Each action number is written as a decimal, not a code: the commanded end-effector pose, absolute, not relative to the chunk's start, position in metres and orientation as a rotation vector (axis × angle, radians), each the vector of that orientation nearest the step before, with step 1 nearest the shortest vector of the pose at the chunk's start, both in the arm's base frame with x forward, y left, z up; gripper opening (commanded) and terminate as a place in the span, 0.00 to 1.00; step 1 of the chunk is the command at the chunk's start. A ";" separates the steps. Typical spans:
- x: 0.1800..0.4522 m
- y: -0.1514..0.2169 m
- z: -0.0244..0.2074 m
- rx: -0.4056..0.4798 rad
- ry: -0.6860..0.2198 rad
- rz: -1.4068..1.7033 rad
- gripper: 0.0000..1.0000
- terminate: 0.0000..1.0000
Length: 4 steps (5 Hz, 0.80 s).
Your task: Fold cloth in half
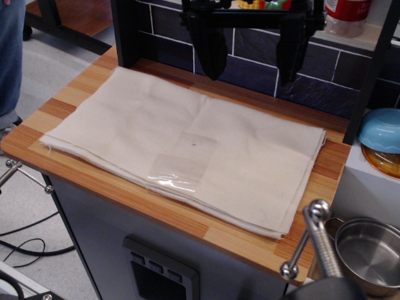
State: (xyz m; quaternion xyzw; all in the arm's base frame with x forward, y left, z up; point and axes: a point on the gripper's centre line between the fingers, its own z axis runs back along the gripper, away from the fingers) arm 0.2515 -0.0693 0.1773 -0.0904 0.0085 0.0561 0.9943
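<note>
The cream cloth (181, 150) lies flat in layers on the wooden tabletop (69, 94), covering most of it. Its frayed edges run along the front and left. A shiny clear tape-like patch (178, 164) sits near its front middle, with a tiny dark speck (194, 144) just above it. My gripper (253, 53) hangs above the cloth's far edge, its two black fingers (211, 47) wide apart and holding nothing.
A dark tiled wall (325, 75) stands behind the table. A blue bowl (381, 130) sits on an orange dish at the right. A steel pot (369, 253) and a metal handle (319, 240) are at the lower right. A person's leg (9, 56) is at the far left.
</note>
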 end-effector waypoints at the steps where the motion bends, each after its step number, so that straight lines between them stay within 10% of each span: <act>1: 0.251 -0.069 0.177 -0.181 0.017 0.112 1.00 0.00; 4: 0.304 -0.066 0.150 -0.157 -0.113 0.131 1.00 0.00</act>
